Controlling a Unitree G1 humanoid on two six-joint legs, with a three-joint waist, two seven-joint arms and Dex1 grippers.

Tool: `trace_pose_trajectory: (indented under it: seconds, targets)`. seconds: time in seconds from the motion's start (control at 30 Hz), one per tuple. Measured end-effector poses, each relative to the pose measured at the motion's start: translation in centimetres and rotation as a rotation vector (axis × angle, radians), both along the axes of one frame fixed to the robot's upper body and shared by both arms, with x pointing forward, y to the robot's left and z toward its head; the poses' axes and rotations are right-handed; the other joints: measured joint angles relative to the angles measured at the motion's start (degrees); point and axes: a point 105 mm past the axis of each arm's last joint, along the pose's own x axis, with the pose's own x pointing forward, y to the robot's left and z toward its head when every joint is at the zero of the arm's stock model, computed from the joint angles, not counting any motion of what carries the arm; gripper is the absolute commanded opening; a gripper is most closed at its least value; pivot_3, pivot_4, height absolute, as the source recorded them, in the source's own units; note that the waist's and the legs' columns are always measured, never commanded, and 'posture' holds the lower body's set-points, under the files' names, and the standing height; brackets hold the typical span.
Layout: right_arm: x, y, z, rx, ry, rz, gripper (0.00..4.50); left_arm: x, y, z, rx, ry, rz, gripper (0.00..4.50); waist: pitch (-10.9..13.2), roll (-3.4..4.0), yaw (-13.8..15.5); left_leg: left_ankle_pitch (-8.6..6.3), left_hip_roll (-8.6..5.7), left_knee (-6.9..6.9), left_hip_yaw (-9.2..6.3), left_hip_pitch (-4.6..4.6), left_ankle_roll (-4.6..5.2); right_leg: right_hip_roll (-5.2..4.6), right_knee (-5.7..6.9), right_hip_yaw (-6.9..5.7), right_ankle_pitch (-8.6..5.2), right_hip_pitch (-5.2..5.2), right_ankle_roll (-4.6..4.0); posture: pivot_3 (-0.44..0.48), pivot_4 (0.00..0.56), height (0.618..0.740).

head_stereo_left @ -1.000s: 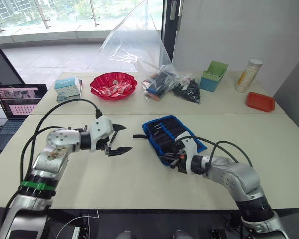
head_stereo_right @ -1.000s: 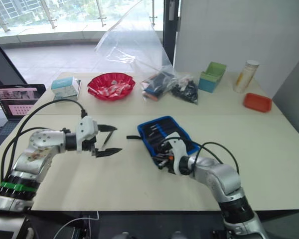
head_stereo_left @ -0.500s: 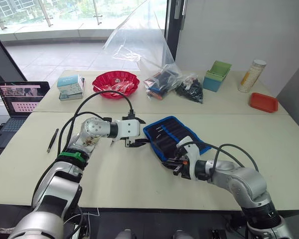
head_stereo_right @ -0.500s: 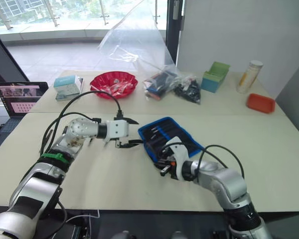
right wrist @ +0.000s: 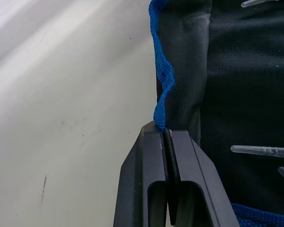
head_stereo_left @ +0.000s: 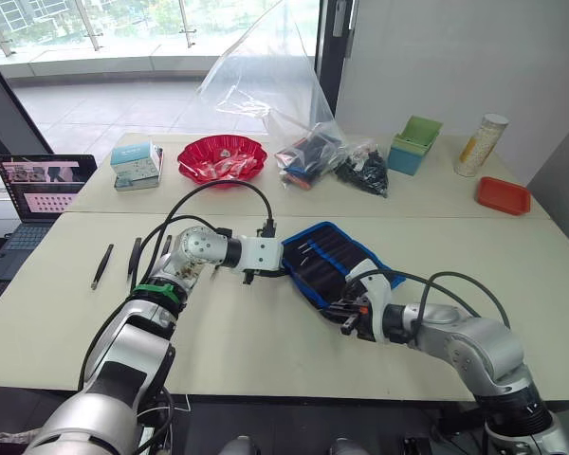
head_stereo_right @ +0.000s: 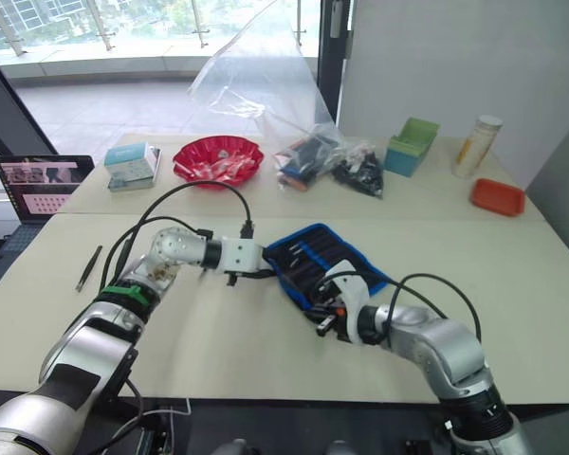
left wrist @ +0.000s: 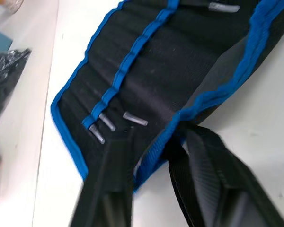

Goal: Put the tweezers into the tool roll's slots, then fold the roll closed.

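Note:
The tool roll [head_stereo_left: 337,258], black with blue edging, lies open mid-table. Pale tips of tweezers [left wrist: 135,119] poke from its slots. Two loose black tweezers [head_stereo_left: 100,267] lie on the table at the far left. My left gripper [head_stereo_left: 264,272] is at the roll's left end. Its fingers [left wrist: 109,189] are closing over the blue edge, one above the fabric and one below, beside the black strap. My right gripper [head_stereo_left: 346,319] is at the roll's near edge, shut on the blue edging [right wrist: 162,101] of the flap.
Along the back stand a red bowl [head_stereo_left: 220,158], a clear plastic bag of dark items [head_stereo_left: 313,156], a green box [head_stereo_left: 414,144], a canister [head_stereo_left: 481,144] and a red tray [head_stereo_left: 500,194]. A laptop [head_stereo_left: 38,190] and a small box [head_stereo_left: 135,166] sit at the left.
My left arm has reached right from open table to the roll's left end, and its wide-open fingers have begun to close on the edge. The right gripper keeps its pinch on the near edge.

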Motion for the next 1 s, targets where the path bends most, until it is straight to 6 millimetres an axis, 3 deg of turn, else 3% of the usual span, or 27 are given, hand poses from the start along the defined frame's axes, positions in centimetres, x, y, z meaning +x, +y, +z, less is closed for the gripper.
trace_pose_trajectory:
  seconds: [0.07, 0.17, 0.27, 0.43, 0.73, 0.9, 1.0]
  targets:
    - [0.1, -0.2, -0.1, 0.000, 0.009, 0.000, 0.00, -0.2, -0.1, 0.0, 0.008, 0.011, -0.019, 0.02, 0.00, 0.00, -0.09, 0.00, 0.00, -0.01, 0.00, 0.01, 0.00, 0.00, 0.00, 0.01, 0.00, 0.00, 0.01, 0.000, 0.150, 0.740]
    - [0.1, -0.3, -0.1, 0.004, 0.014, 0.002, 0.00, -0.5, 0.3, -0.4, 0.044, 0.035, -0.036, 0.02, 0.00, 0.00, -0.15, 0.00, 0.00, -0.01, 0.00, 0.01, 0.00, 0.00, 0.01, 0.01, -0.01, 0.00, 0.01, 0.000, 0.150, 0.740]
    - [0.1, -0.4, 0.2, 0.004, -0.001, 0.020, 0.00, -0.5, 2.0, -1.0, 0.095, 0.069, -0.018, 0.02, 0.00, 0.00, -0.34, 0.00, 0.01, -0.02, -0.01, 0.03, 0.01, 0.01, 0.03, 0.01, -0.01, 0.00, 0.01, 0.000, 0.150, 0.740]
    - [-0.3, -0.6, 1.0, 0.005, -0.040, 0.097, 0.00, -1.4, 2.6, -2.1, 0.101, 0.127, -0.042, 0.02, 0.00, 0.00, -0.10, 0.00, -0.03, 0.04, -0.04, 0.00, 0.01, -0.02, 0.03, 0.00, -0.01, 0.02, 0.02, 0.000, 0.150, 0.740]
    - [-2.1, 0.7, -1.8, 0.007, 0.058, 0.157, 0.00, -2.4, 2.7, -3.7, 0.092, 0.153, -0.042, 0.02, 0.00, 0.00, -0.11, 0.00, -0.03, 0.07, -0.05, 0.02, 0.00, -0.02, 0.08, 0.01, -0.01, 0.03, 0.02, 0.000, 0.150, 0.740]
    - [-2.8, 0.7, -1.8, 0.049, 0.098, 0.182, 1.56, -2.5, 2.7, -3.8, 0.122, 0.107, -0.058, 0.00, 0.00, 0.00, -0.07, 0.00, -0.03, 0.08, -0.06, 0.05, 0.00, -0.02, 0.08, 0.00, -0.01, 0.07, 0.03, 0.000, 0.150, 0.740]
    - [-3.3, 0.4, 1.0, 0.196, 0.090, 0.215, 2.53, -2.5, 2.8, -3.8, 0.121, 0.093, -0.056, 0.00, 0.00, -0.01, -0.07, 0.00, -0.02, 0.10, -0.06, 0.07, 0.01, -0.02, 0.08, 0.01, -0.01, 0.11, 0.03, 0.000, 0.150, 0.740]
